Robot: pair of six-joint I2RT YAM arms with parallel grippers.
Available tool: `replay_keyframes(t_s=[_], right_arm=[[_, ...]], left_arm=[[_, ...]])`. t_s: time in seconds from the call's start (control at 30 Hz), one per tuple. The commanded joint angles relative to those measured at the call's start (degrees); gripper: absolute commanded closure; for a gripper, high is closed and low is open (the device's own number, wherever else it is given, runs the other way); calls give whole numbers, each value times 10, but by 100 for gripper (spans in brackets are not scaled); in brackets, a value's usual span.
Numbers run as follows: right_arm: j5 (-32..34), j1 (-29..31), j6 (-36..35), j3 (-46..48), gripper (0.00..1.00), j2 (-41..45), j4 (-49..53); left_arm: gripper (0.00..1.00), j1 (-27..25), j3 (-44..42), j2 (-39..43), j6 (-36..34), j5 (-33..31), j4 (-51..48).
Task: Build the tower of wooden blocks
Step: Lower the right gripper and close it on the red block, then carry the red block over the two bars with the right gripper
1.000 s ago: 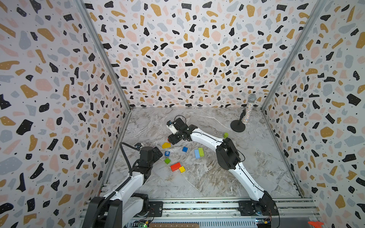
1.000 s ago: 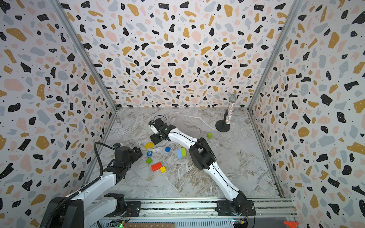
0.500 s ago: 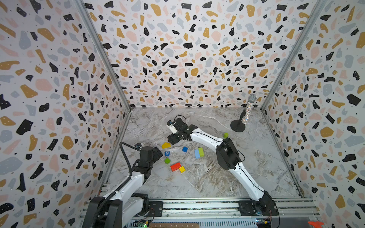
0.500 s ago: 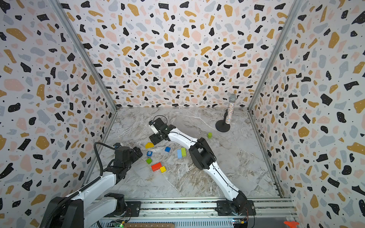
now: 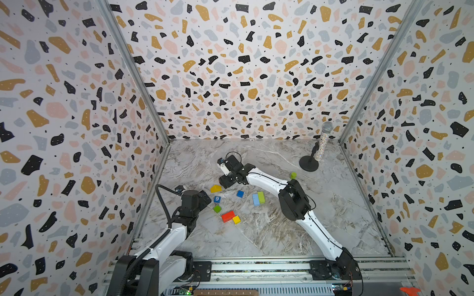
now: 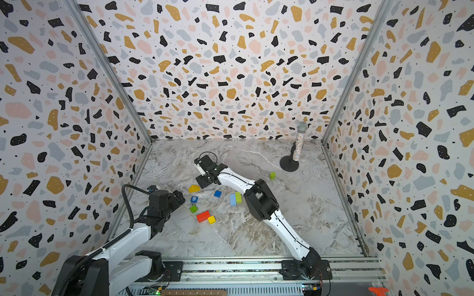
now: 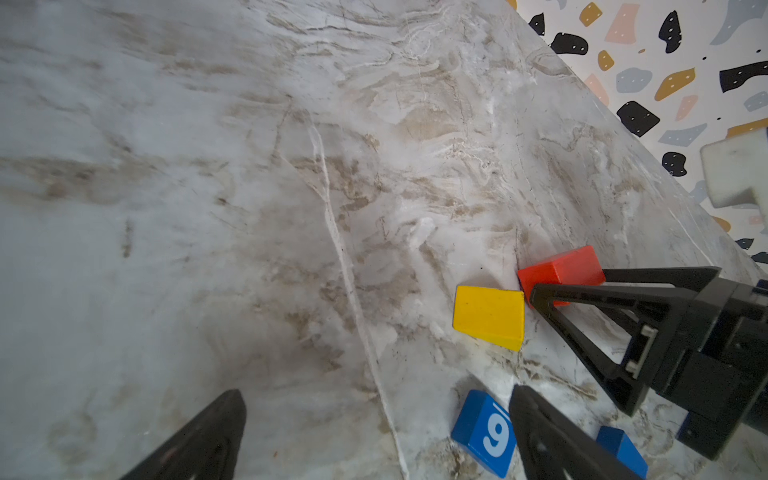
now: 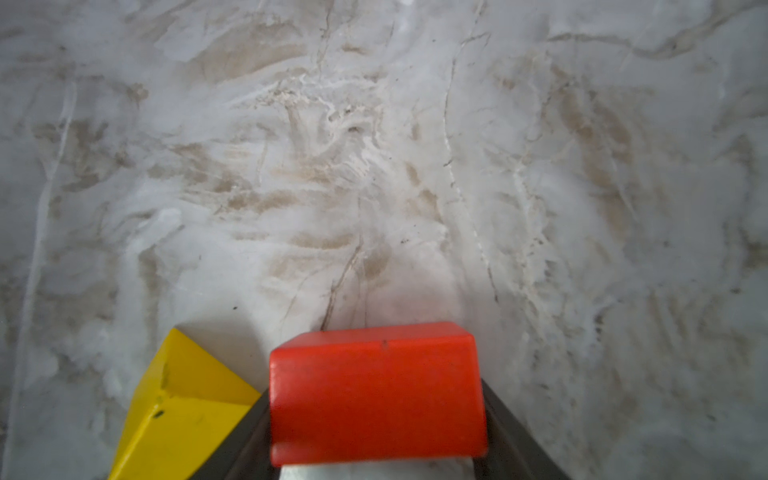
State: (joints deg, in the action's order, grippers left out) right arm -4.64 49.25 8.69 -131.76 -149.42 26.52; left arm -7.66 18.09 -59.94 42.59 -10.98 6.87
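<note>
Red paint fills the right wrist view: a red block sits between the right fingers, which are closing on its two opposite sides to grasp it. Whether it rests on the marble counter or hangs just above it we cannot tell.

For places we set twelve o'clock at the back wall and take the blue "9" block as the centre of the dial. The red block is near, at one o'clock, hidden under the right arm's wrist in both top views. The left wrist view shows it just beside the yellow block, which sits at twelve. At six is a green cube. At five lies a red brick, with a yellow cube touching its four o'clock end. At three we find a blue cube, and farther along that line a light blue brick and a green brick, lying flat, side by side and touching. Each of these lies singly on the counter. A green cylinder stands upright, well apart at two o'clock.

At nine o'clock the left fingers are spread wide, released, gripping nothing. The "9" block lies just beside one fingertip.

Farther out at two o'clock, past the cylinder and close to the back wall, a glittery silver microphone stands on a black round stand.
</note>
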Motion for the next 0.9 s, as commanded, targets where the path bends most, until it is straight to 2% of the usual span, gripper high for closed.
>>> replay_keyframes(t_s=[0.0,0.33,0.63,0.87], right_arm=[[16,3,9,-18,40,17,5],[62,8,28,41,51,77,1],[144,8,92,164,56,192,-9],[192,7,151,235,62,255,26]], left_arm=[[1,4,-4,3,-7,0,15],[1,4,-2,20,-16,0,3],[1,4,-7,27,-27,12,8],[0,-5,-10,3,-42,68,46]])
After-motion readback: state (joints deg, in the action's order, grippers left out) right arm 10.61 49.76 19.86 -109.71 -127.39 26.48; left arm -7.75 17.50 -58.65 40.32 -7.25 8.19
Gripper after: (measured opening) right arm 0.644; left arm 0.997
